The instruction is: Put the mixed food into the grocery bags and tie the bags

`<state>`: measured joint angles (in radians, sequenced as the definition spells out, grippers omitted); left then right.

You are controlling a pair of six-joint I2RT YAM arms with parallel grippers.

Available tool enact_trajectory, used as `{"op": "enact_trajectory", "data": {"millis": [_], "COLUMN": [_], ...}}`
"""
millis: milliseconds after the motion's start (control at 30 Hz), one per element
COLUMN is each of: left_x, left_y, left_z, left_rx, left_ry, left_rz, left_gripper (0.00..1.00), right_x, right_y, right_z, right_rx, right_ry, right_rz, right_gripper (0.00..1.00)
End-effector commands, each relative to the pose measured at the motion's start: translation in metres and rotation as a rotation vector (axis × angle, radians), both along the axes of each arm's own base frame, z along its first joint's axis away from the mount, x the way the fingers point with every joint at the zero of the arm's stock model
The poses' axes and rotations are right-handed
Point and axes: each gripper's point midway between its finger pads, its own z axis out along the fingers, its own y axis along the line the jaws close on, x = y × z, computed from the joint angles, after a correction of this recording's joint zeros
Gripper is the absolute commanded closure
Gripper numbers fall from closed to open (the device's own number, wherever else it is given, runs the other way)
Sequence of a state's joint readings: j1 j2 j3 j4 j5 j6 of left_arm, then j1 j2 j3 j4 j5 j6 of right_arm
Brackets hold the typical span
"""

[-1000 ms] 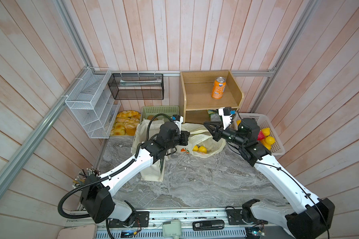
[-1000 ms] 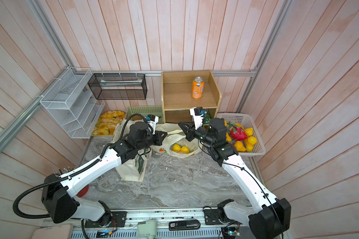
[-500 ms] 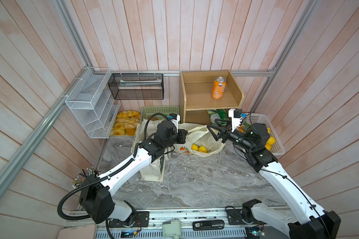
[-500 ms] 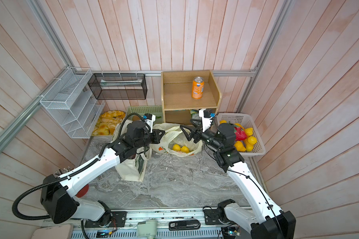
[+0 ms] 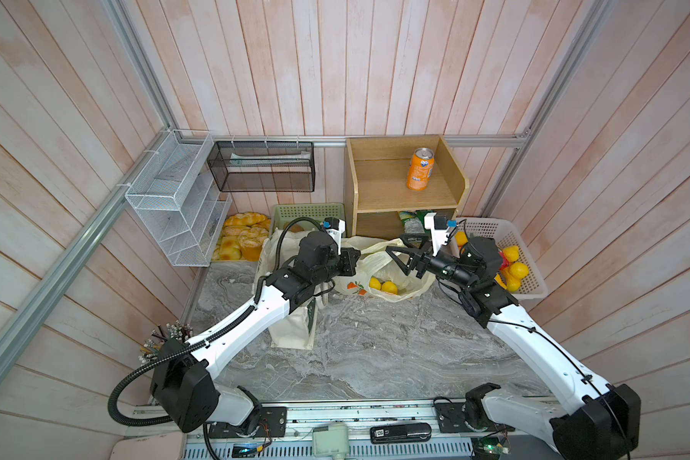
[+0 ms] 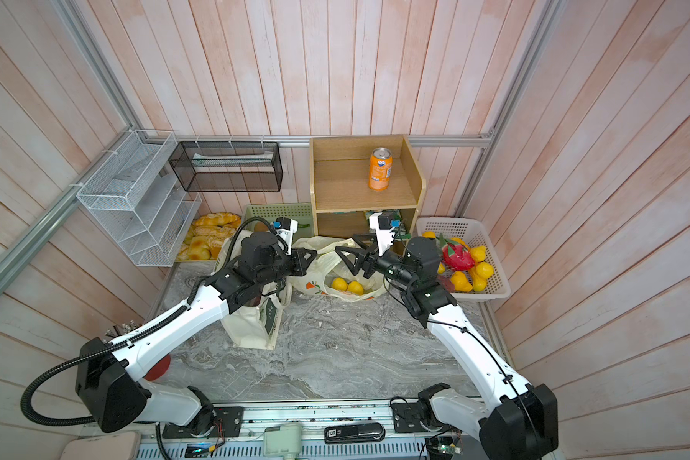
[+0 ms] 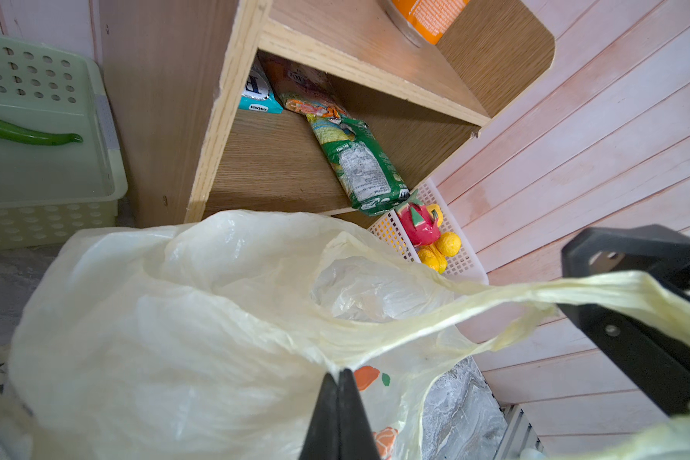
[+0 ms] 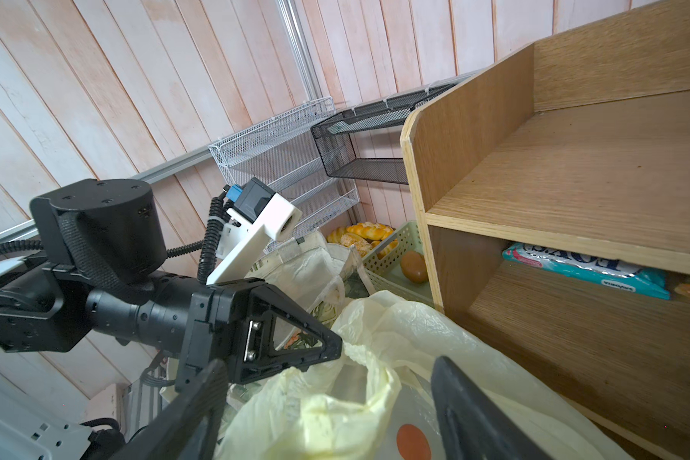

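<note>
The thin pale-yellow plastic bag (image 5: 377, 265) (image 6: 319, 271) with orange fruit print lies open at the back of the marble table, two yellow lemon-like fruits (image 5: 382, 285) (image 6: 347, 286) inside. My left gripper (image 5: 355, 259) (image 7: 339, 376) is shut on the bag's rim film. My right gripper (image 5: 394, 258) (image 8: 327, 398) stands open facing it, and a stretched bag handle (image 7: 494, 296) runs between its fingers (image 8: 467, 410). The cream canvas tote (image 5: 291, 330) (image 6: 252, 326) stands under my left arm.
A wooden shelf (image 5: 451, 187) holds an orange soda can (image 5: 420, 169) on top and a green snack packet (image 7: 359, 163) below. A white basket (image 5: 534, 286) of fruit sits at the right, with a green basket (image 5: 307, 209), bread (image 5: 242, 239) and wire racks (image 5: 176, 207) at the left.
My right gripper has opened wide and its arm is in nearly the same place as before. The left gripper has kept its hold and barely moved.
</note>
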<state>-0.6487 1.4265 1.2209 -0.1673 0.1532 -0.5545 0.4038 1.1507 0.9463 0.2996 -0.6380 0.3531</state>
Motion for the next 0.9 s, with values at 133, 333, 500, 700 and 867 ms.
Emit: {"op": "enact_trajectory", "data": {"millis": [133, 333, 500, 700, 867], "left_x": [-0.003, -0.005, -0.012, -0.03, -0.04], "left_y": [0.003, 0.0, 0.007, 0.032, 0.028], "left_z": [0.004, -0.002, -0.003, 0.02, 0.05], "left_rx": [-0.022, -0.013, 0.045, 0.116, 0.114], "left_ry": [-0.007, -0.005, -0.066, -0.288, -0.44], "left_rz": [-0.004, -0.037, -0.06, -0.053, -0.122], "left_gripper": [1.0, 1.0, 0.47, 0.14, 0.09], "right_x": [0.002, 0.005, 0.008, -0.001, -0.005], "right_y": [0.007, 0.009, 0.005, 0.0, 0.0], "right_z": [0.009, 0.024, 0.034, 0.047, 0.052], "right_rx": [0.02, 0.008, -0.02, -0.047, -0.059], "right_ry": [-0.019, -0.048, -0.048, -0.039, -0.024], "right_rz": [0.019, 0.021, -0.007, -0.019, -0.007], "right_gripper": [0.5, 0.9, 1.0, 1.0, 1.0]}}
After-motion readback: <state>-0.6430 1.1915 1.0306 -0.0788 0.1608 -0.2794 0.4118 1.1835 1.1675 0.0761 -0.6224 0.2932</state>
